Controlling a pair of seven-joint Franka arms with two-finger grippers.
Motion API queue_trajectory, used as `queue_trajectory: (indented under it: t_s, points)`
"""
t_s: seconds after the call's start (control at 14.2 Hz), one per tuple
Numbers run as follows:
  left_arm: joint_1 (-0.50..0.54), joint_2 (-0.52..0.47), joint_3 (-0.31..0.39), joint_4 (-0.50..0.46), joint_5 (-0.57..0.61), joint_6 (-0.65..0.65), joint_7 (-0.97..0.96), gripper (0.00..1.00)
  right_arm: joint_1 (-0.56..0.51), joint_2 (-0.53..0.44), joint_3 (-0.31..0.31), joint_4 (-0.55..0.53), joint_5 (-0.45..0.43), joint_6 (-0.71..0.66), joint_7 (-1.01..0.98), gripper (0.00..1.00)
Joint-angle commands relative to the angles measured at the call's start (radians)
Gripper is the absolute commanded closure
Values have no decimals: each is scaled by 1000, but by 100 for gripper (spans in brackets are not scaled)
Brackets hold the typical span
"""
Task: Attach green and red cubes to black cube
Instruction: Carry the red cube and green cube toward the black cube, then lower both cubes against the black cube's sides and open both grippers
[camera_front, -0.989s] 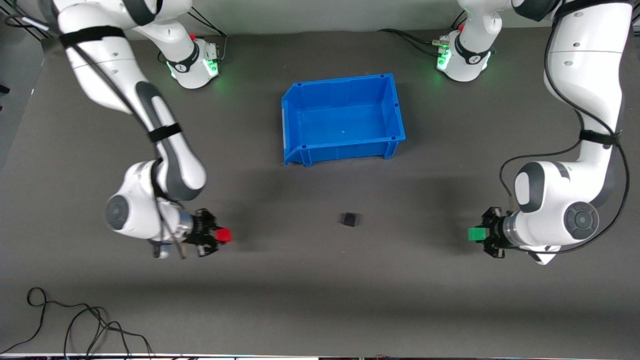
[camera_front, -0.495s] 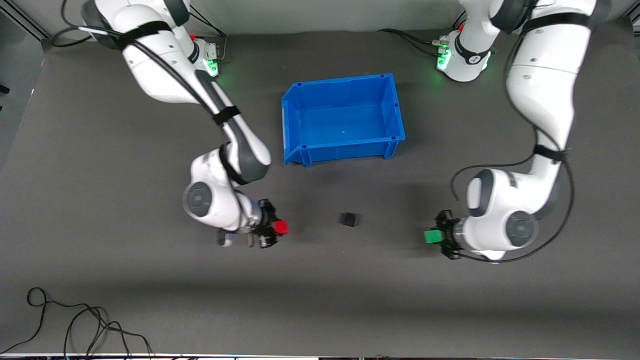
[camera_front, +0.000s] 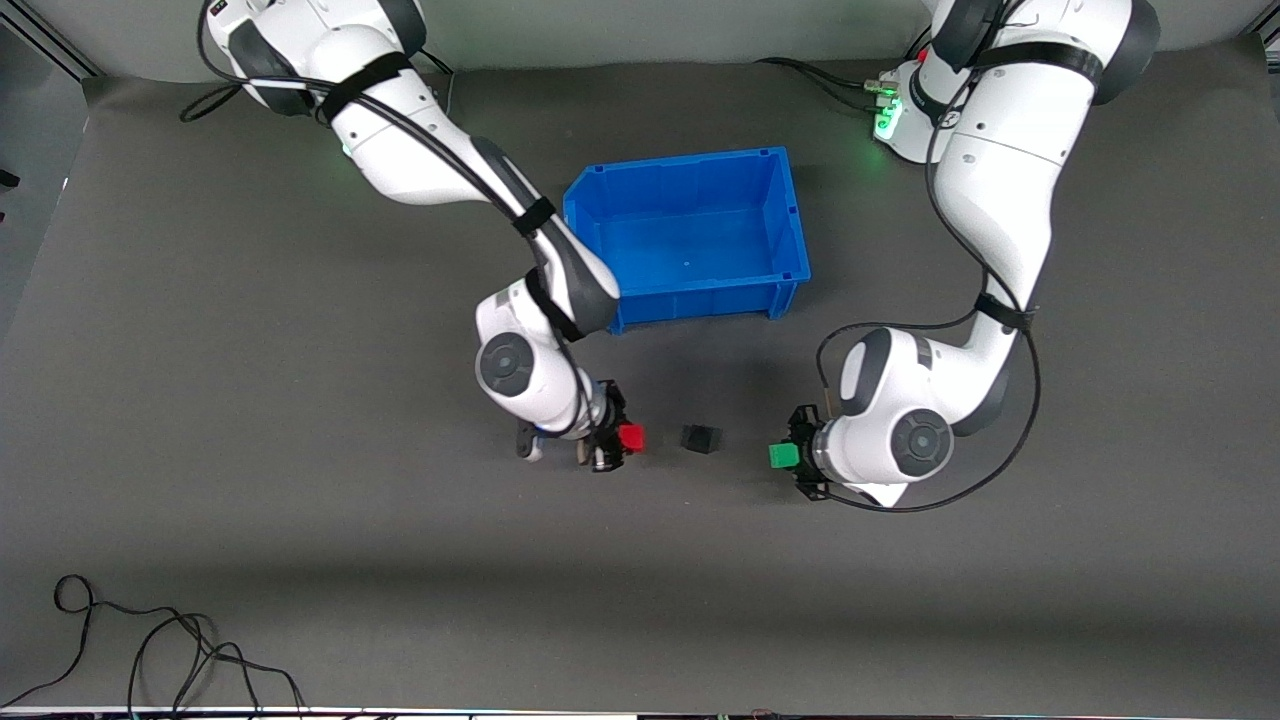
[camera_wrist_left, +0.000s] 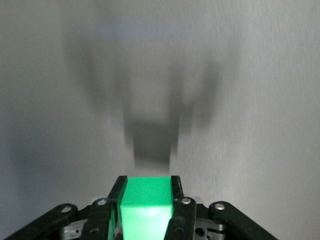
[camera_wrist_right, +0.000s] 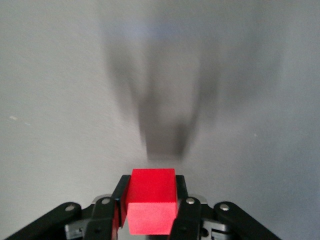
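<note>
**Two cubes close in on the black one**

Two loaded grippers now flank the black cube (camera_front: 701, 438), which lies on the desk (camera_front: 300, 560) nearer the front camera than the blue bin (camera_front: 790, 215). The right gripper (camera_front: 625, 439) is clamped on the red cube (camera_front: 630, 437), which shows pinched between its fingers in the right wrist view (camera_wrist_right: 151, 200). The left gripper (camera_front: 790, 455) is clamped on the green cube (camera_front: 783, 456), likewise squeezed between its fingers in the left wrist view (camera_wrist_left: 146, 205).

Both arms have swung inward over the last second. A second ago the red and green cubes hung well apart from the black one, out toward either end of the desk; now the red sits near it on the right arm's side, the green a little farther off on the left arm's side. Neither touches it yet.

That suggests the approach is nearly done and the joining step is next. Each cube probably needs lining up squarely with a black face before pressing in, since an uneven push could slide the loose black cube away.
</note>
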Motion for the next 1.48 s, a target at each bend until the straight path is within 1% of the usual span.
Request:
queue_trajectory:
  t_s: [0.0, 0.21, 0.71, 1.41]
  points:
    - [-58, 28, 17, 20, 6, 69, 4, 100, 42, 36, -13, 36, 17, 36, 66, 84]
    - [-100, 50, 17, 13, 11, 158, -4, 100, 62, 54, -13, 44, 17, 72, 103, 84]
    - [-123, 53, 19, -8, 15, 150, 3, 100, 77, 110, -13, 125, 15, 77, 182, 84]
    - [-144, 47, 17, -13, 17, 137, 4, 100, 77, 137, -13, 151, 15, 97, 190, 84]
